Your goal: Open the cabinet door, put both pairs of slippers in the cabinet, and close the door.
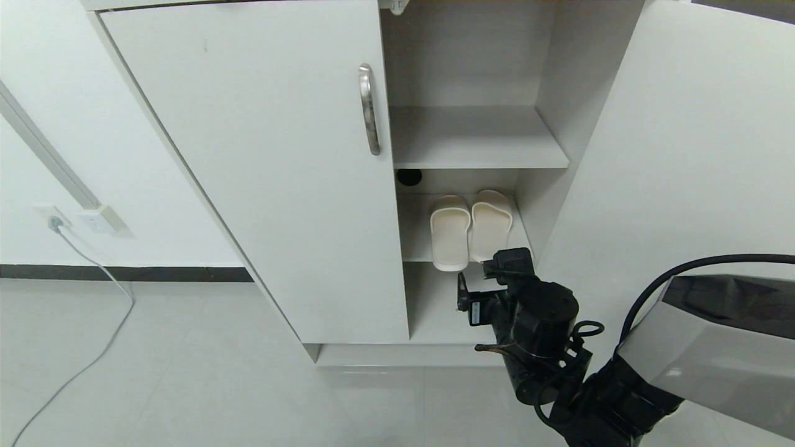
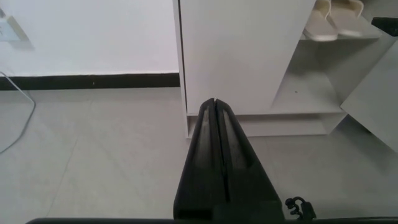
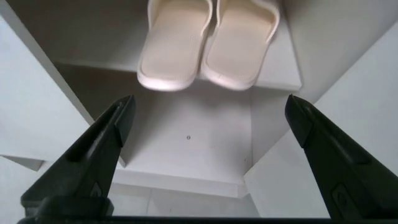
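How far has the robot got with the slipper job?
Done: the right cabinet door stands open, and one pair of slippers lies on the middle shelf. In hand: nothing; the right pincer is open and empty in front of the cabinet. Left: the other pair, then closing the door.

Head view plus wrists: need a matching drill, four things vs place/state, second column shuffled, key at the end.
Things:
1. slippers
2. left door
3. right door
4. right end effector

Place or state:
A. swung open
B. spread wide, holding nothing
C. closed
D. side by side on a shelf

Pairs: 1-D, 2-C, 3-A, 4-B
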